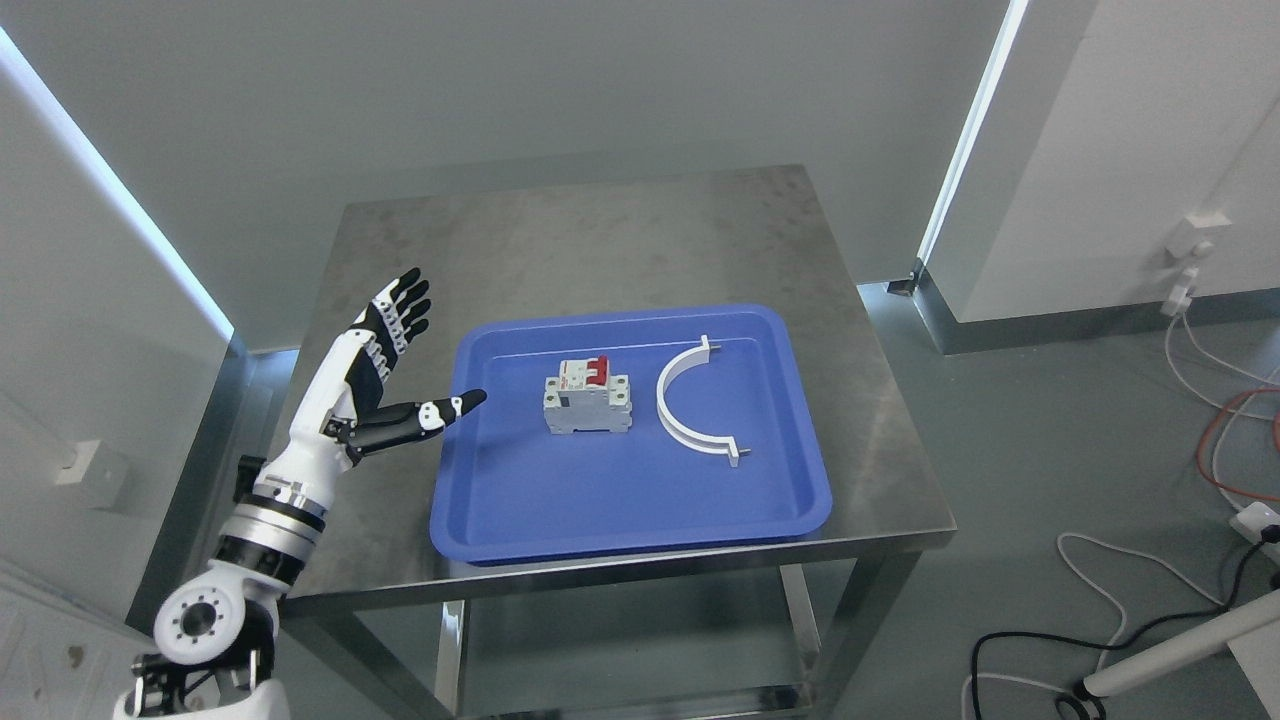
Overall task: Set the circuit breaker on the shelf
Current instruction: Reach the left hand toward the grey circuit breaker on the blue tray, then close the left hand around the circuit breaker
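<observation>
Circuit breaker [588,400] is sitting mid-tray on the blue tray [520,510], long axis running along the near rim. I'm holding my left hand [385,365] spread and empty by the tray's left rim, breaker lying rightward.

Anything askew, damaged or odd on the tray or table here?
Nothing stands out. The circuit breaker and white curved clamp lie apart in the blue tray on the steel table; the left hand is open beside the tray.
</observation>
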`<state>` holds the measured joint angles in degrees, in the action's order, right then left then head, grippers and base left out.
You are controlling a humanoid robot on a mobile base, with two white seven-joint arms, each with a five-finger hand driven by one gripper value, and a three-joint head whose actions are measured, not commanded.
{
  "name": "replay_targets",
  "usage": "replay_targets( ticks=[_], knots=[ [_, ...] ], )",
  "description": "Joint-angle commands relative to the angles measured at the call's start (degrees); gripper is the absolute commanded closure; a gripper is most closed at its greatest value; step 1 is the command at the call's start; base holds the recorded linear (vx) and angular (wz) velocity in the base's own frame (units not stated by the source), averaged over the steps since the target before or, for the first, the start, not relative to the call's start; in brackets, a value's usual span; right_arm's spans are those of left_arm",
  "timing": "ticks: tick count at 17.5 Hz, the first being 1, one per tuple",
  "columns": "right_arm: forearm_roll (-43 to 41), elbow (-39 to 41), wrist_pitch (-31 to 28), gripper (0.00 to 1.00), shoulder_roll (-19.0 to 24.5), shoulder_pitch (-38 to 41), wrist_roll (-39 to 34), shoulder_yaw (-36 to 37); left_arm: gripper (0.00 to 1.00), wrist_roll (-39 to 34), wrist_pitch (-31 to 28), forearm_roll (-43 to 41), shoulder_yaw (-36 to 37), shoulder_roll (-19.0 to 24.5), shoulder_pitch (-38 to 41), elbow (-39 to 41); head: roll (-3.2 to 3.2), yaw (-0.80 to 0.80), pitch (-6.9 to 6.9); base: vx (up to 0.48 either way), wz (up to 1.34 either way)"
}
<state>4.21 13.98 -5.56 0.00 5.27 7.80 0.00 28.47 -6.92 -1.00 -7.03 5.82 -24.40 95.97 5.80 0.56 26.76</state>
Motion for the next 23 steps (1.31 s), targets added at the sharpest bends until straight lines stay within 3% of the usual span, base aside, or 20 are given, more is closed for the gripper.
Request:
replay_targets(
  ticks=[1,6,12,18,23],
  knots=[
    [0.0,0.0,1.0,0.00,-1.0,0.0,-0.1,-1.1,0.03,3.3,-4.4,-2.3,11.8,15.9,-8.4,1.4,0.00,0.00,0.00,0.026,-0.12],
    [0.0,0.0,1.0,0.00,-1.0,0.0,-0.1,-1.1,0.11,12.9,-5.8,-2.3,14.2,16.9,-8.0,1.9,0.00,0.00,0.00,0.042,-0.12],
    [0.0,0.0,1.0,0.00,-1.0,0.0,-0.1,-1.1,0.11,12.9,-8.5,-5.4,15.3,17.0,-2.8,1.9,0.00,0.00,0.00,0.052,-0.16],
    [0.0,0.0,1.0,0.00,-1.0,0.0,0.0,-1.1,0.11,14.2,-8.0,-7.6,7.2,18.3,0.4,1.9,0.00,0.00,0.00,0.057,-0.15],
    [0.0,0.0,1.0,0.00,-1.0,0.0,-0.1,-1.1,0.14,14.6,-4.1,-7.6,5.0,18.3,5.1,1.8,0.00,0.00,0.00,0.045,-0.10]
  ],
)
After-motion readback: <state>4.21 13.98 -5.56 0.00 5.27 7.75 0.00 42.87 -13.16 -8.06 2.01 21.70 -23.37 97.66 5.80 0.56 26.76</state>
